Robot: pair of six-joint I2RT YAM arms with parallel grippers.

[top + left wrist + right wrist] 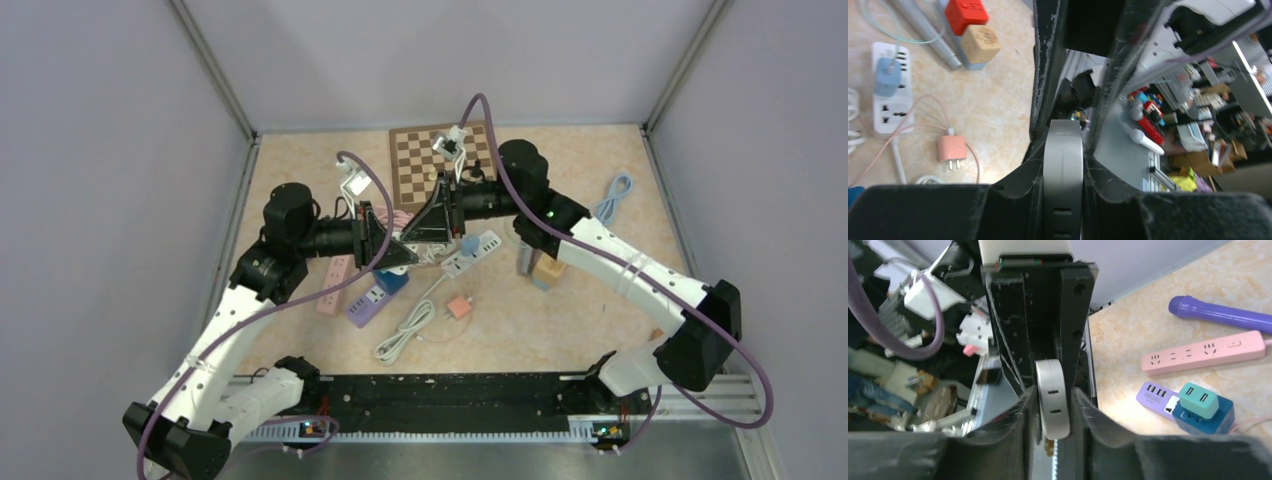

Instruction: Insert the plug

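Both grippers meet above the middle of the table. My left gripper is shut on a flat, round-edged white plug with small slots in its edge. My right gripper is opening around the same white plug from the opposite side, its fingers close along both faces. In the top view the fingers hide part of the plug. A white power strip lies just right of the grippers with a blue plug in it. A pink charger plug lies loose nearby.
A pink power strip, a purple strip and a blue cube with a teal adapter lie at the left. A coiled white cable is in front. A chessboard sits behind, with blocks at the right.
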